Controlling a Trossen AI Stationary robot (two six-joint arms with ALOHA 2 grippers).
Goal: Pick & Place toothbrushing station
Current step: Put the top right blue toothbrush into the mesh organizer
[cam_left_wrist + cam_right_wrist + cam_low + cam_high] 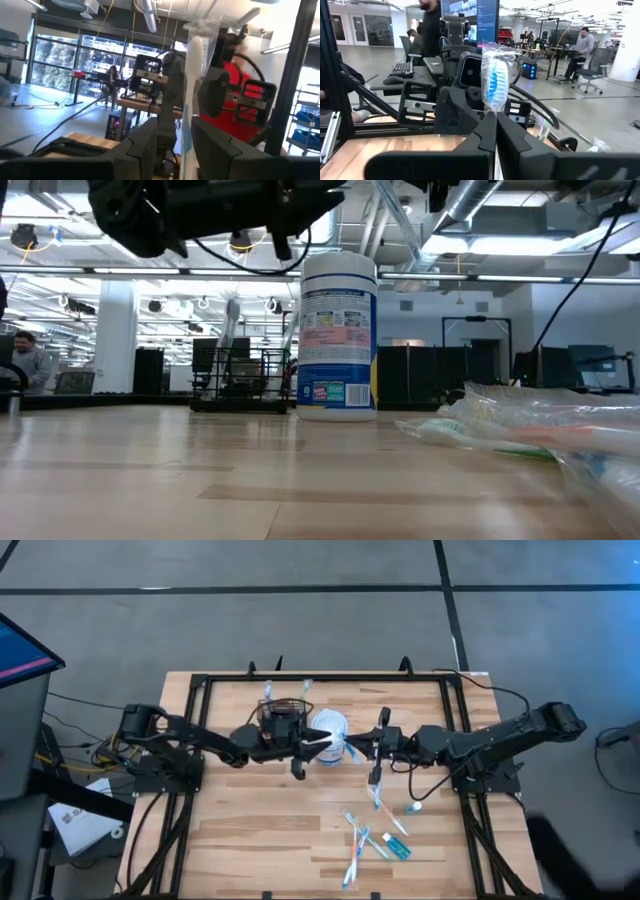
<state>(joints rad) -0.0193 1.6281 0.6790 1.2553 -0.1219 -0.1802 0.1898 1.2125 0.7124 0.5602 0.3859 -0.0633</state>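
The black wire-mesh rack stands on its base on the table, left of the round white tub; both show in the low view, the rack and the tub. My right gripper is shut on a wrapped toothbrush with blue bristles, raised near the tub. My left gripper faces it, open. The same toothbrush stands between the left fingers, close to one of them; I cannot tell whether it touches. My right gripper pinches the toothbrush's handle just below the head between its two shut fingers, through the clear wrapper. The fingers come level from the table's right side and lie across the handle. The toothbrush stands upright, head up, clear of the table.
Several wrapped toothbrushes lie on the near right part of the table, also in the low view, with a small tube beside them. Wrapped toothbrushes stick out at the rack's far side. A black frame borders the table.
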